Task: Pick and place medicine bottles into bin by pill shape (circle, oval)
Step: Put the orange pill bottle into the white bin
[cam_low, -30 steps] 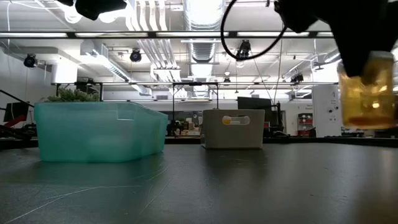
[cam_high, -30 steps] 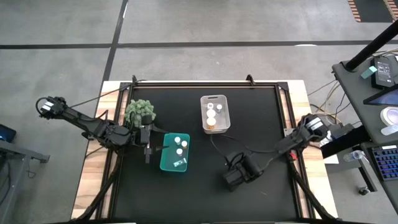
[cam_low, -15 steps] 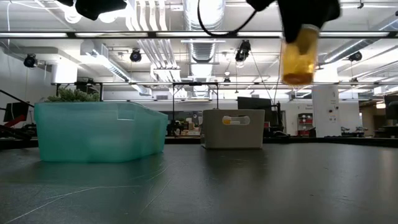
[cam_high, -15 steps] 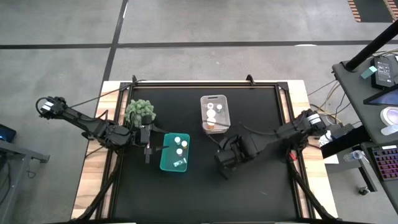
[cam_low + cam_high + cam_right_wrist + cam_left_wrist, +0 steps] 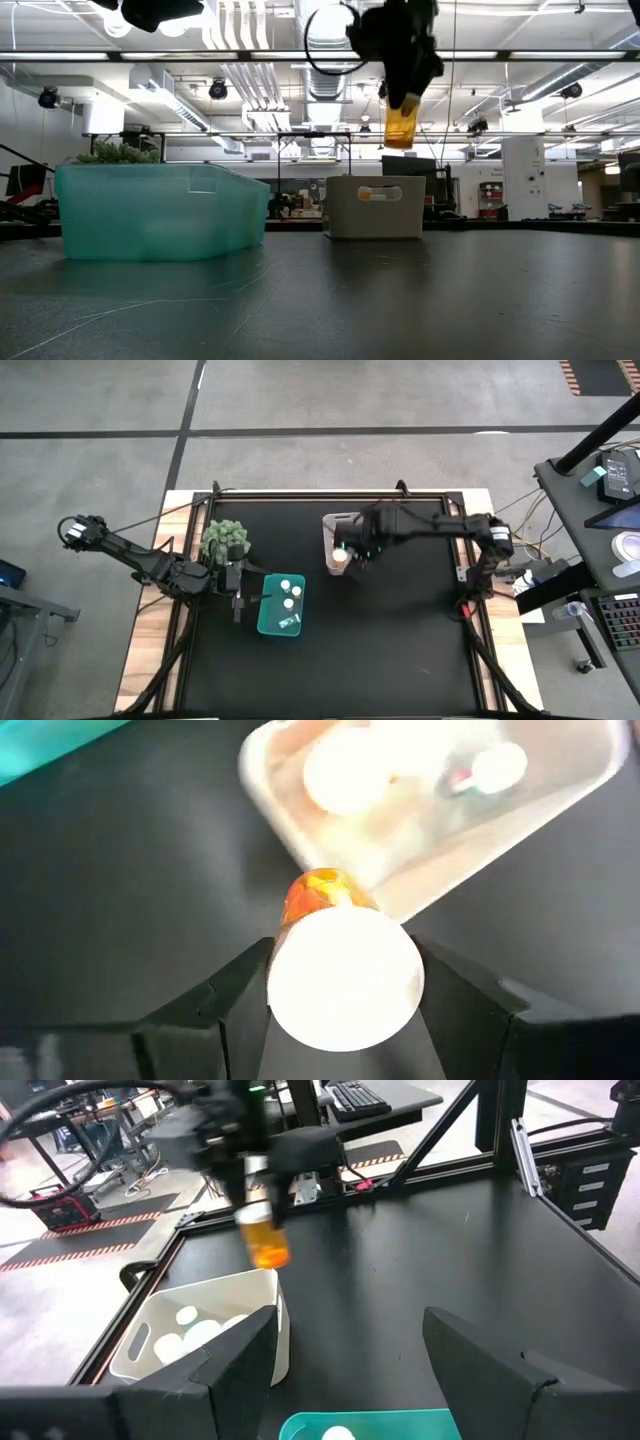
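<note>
Above the near end of the white bin (image 5: 345, 541), the right claw (image 5: 352, 549) grips an amber bottle (image 5: 401, 122) by its upper part, holding it in the air over the black tabletop (image 5: 400, 630). From overhead the bottle itself is largely hidden under the arm, and only white caps of other bottles (image 5: 340, 532) show inside that bin; the low view is what reveals the amber body hanging clear above the bin's rim, cap end up in the claw. The right wrist view looks straight down onto the held bottle's round white cap (image 5: 345, 978) between the two dark fingers (image 5: 240, 995), with a sliver of amber below it and the white bin just beyond, holding pale bottles. The left wrist view shows the same bottle from the side, upright over the bin's corner, with white caps lying inside. The left claw (image 5: 240, 592) hovers beside the teal bin (image 5: 267, 622), near the green plant (image 5: 224, 540), its fingers spread apart and holding nothing. The overhead view shows the teal bin's contents: small white-capped bottles (image 5: 289, 596); at tabletop height its translucent wall hides them, and the plant peeks over its rim.
</note>
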`<state>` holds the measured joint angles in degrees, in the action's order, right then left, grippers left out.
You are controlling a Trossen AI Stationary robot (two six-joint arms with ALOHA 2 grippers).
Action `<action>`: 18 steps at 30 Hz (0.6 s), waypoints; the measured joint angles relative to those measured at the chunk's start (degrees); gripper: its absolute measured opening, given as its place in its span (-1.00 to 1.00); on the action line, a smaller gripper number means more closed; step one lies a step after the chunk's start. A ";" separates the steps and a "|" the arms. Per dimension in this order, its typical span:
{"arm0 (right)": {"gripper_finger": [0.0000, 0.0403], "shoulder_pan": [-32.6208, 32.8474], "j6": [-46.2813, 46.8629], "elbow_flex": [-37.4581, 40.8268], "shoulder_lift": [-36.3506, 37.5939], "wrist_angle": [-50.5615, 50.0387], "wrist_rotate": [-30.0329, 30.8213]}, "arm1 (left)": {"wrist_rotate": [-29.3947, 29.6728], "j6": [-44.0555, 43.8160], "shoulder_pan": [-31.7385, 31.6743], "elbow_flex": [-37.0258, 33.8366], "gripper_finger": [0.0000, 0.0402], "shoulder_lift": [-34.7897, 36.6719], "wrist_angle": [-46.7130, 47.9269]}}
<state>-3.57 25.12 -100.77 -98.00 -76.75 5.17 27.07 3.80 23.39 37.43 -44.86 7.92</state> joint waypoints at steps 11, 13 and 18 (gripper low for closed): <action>0.04 -11.50 -11.39 0.02 -2.19 4.12 -2.65 | 0.00 1.50 -0.01 0.04 0.17 0.00 -0.02; 0.04 -11.95 -12.82 0.02 -3.03 4.74 -2.76 | 0.00 1.49 0.00 0.04 0.17 0.00 -0.02; 0.04 -12.24 -15.59 0.06 -6.27 5.29 -2.77 | 0.00 1.47 0.00 0.04 0.17 0.00 -0.02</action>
<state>-15.81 9.53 -100.72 -104.27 -71.46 2.40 27.07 5.28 23.40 37.47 -44.86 7.90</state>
